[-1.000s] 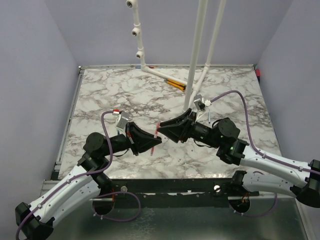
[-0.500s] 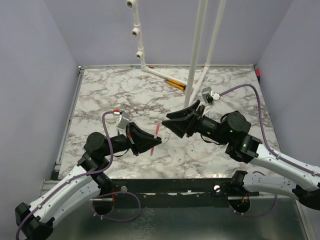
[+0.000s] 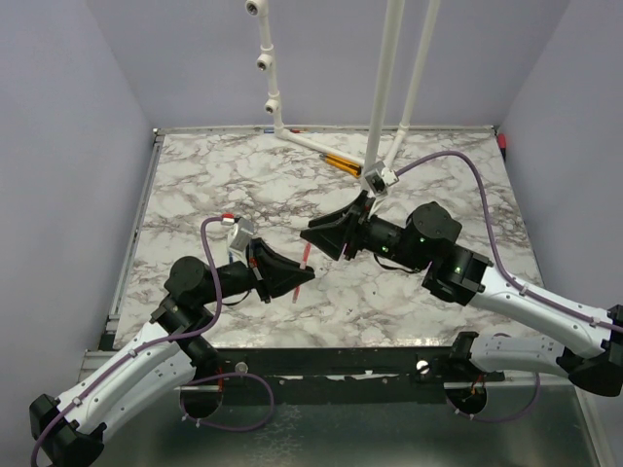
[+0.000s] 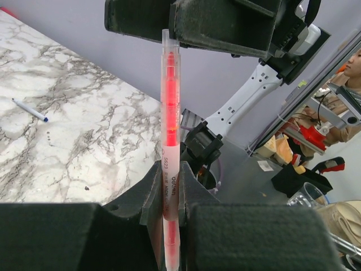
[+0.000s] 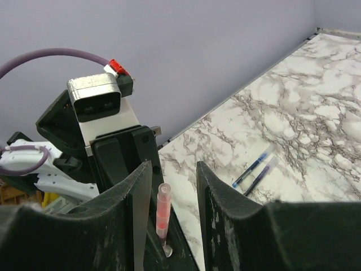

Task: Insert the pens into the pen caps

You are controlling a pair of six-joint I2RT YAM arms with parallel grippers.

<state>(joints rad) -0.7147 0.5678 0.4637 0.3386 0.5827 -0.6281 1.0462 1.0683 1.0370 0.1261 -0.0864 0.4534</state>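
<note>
The thin pink-red stick pen (image 4: 171, 113) with a clear plastic barrel is held upright off the table, near the middle of the workspace. The left arm's black two-finger gripper (image 4: 169, 195) is clamped on its lower part, with printed lettering showing just above the fingers. The pen's upper end reaches the right arm's black two-finger gripper (image 5: 172, 180). In the right wrist view, that gripper's fingers stand apart with the pen tip (image 5: 163, 214) in the gap, touching neither pad as far as can be seen. From above, the two grippers meet nose to nose over the grey-veined white marble tabletop (image 3: 214, 185), with the pen (image 3: 307, 259) between them. Two thin pens (image 5: 254, 169), at least one blue, lie side by side on the marble, well away from the grippers. Farther back, a pair of thicker orange-and-black sticks (image 3: 341, 161) lies beside the foot of a white pipe frame (image 3: 380, 97).
</note>
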